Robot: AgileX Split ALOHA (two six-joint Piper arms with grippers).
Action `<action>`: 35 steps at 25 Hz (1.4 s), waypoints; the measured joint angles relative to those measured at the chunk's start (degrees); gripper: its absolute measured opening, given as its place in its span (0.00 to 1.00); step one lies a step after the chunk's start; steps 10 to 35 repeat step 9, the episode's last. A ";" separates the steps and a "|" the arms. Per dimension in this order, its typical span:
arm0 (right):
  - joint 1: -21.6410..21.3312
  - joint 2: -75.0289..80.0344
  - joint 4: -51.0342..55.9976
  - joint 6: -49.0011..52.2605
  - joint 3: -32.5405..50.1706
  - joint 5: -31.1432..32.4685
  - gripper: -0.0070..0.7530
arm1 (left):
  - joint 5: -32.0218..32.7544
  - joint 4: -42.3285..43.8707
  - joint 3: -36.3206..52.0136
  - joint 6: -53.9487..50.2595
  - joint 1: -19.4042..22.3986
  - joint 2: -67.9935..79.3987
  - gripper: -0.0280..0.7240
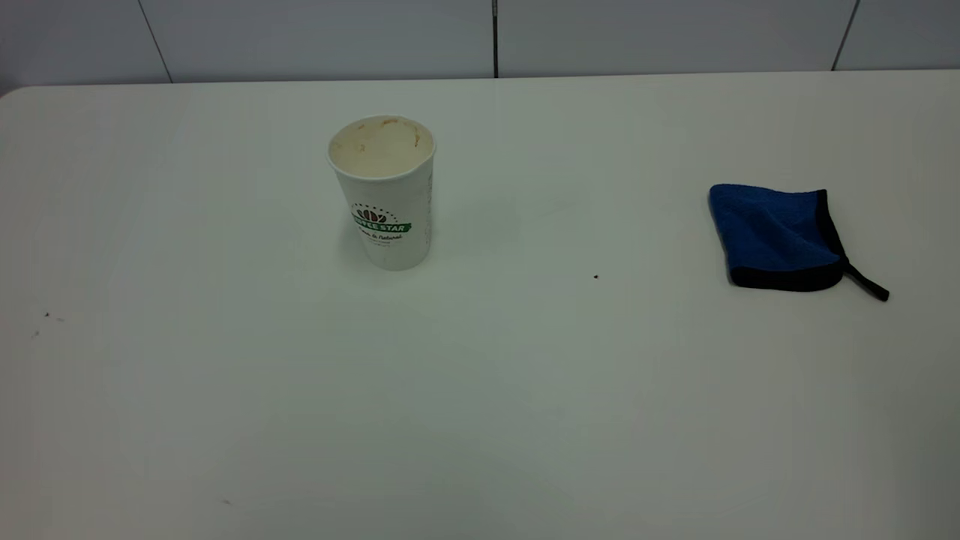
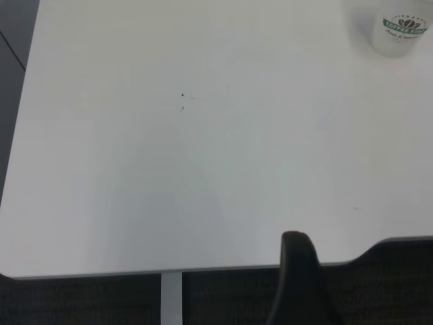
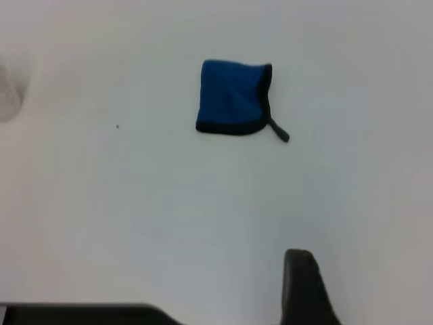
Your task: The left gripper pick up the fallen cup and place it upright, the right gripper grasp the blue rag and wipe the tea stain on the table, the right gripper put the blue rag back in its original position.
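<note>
We find the cup (image 1: 383,192) upright left of centre on the table (image 1: 480,390), the blue rag (image 1: 780,238) lying flat at right (the left gripper is open, the right part open).

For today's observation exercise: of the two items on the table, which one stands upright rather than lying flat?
The white paper cup stands upright, mouth up, logo facing the exterior camera. The blue rag lies flat, folded, far to its right.
</note>
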 joint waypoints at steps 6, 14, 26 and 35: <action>-0.40 -0.70 0.00 0.00 0.00 0.18 0.66 | -0.04 0.00 0.00 0.00 0.00 0.00 0.71; -0.40 -0.70 0.00 0.00 0.00 0.18 0.66 | -0.04 0.00 0.00 0.00 0.00 0.00 0.71; -0.40 -0.70 0.00 0.00 0.00 0.18 0.66 | -0.04 0.00 0.00 0.00 0.00 0.00 0.71; -0.40 -0.70 0.00 0.00 0.00 0.18 0.66 | -0.04 0.00 0.00 0.00 0.00 0.00 0.71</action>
